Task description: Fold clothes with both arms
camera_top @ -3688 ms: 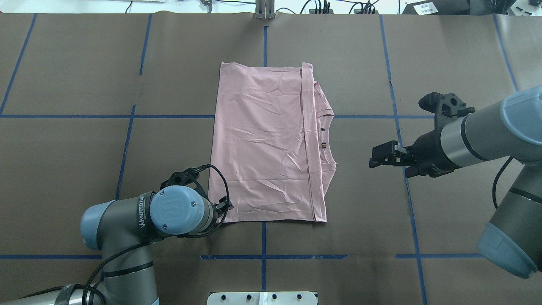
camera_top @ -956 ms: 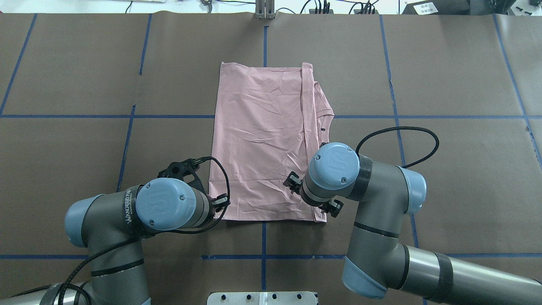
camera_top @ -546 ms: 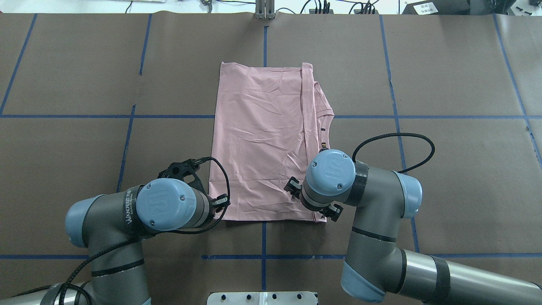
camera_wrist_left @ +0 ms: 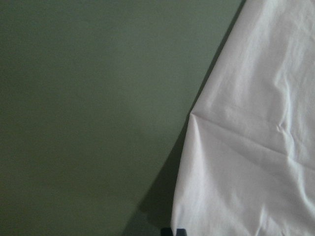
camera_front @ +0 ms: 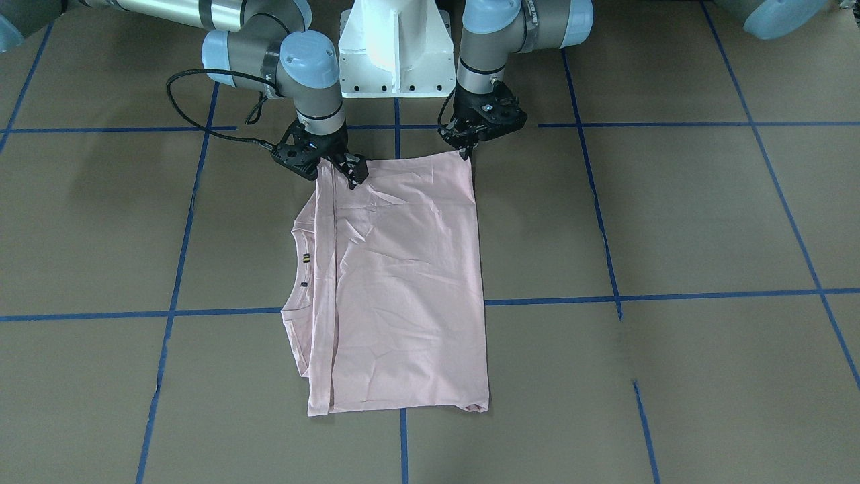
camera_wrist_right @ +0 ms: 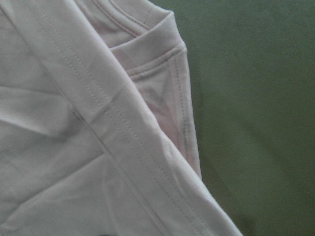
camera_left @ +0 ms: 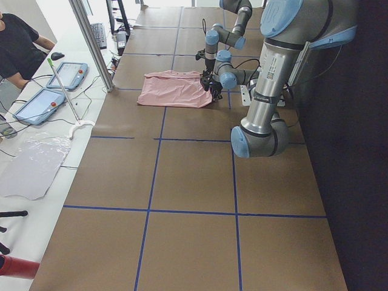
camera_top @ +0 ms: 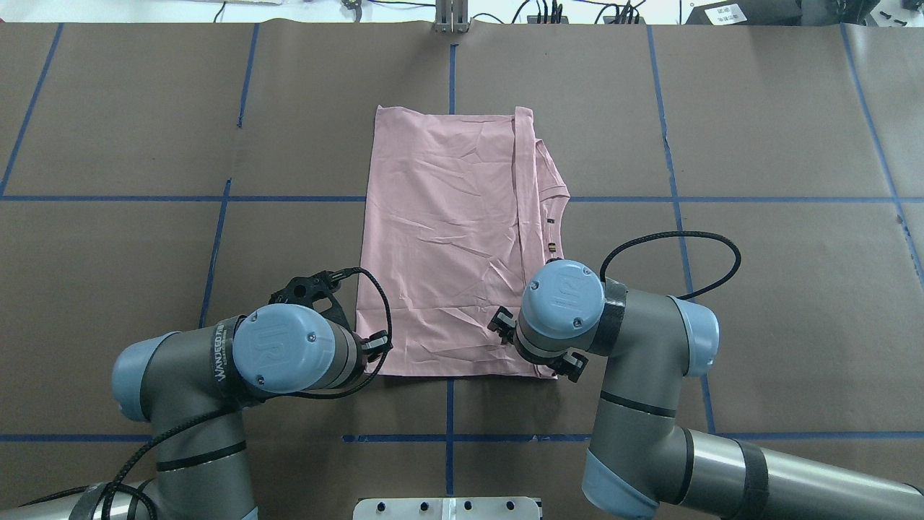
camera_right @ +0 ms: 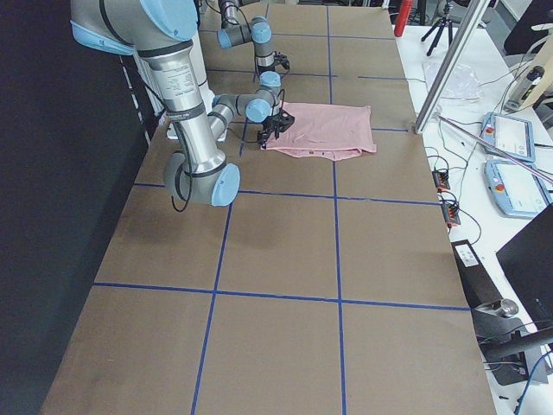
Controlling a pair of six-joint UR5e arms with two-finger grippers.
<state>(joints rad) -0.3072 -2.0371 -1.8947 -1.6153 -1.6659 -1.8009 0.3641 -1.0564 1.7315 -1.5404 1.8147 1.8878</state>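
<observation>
Two near corners of the T-shirt (camera_front: pixel 403 282), flat mid-table, sit under my left gripper (camera_front: pixel 465 149) and right gripper (camera_front: pixel 336 168); the left one is clamped, the right one is not. Pinching only the top layer would pull the fold apart.

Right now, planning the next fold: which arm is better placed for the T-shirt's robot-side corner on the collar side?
Right: the right gripper sits at that T-shirt corner; the left gripper is at the opposite robot-side corner.

We count one pink T-shirt (camera_top: pixel 447 238) at frame centre — two arms, the left arm (camera_top: pixel 180 375) lower left, the right arm (camera_top: pixel 650 339) lower right — and one worktop (camera_top: pixel 794 130).
</observation>
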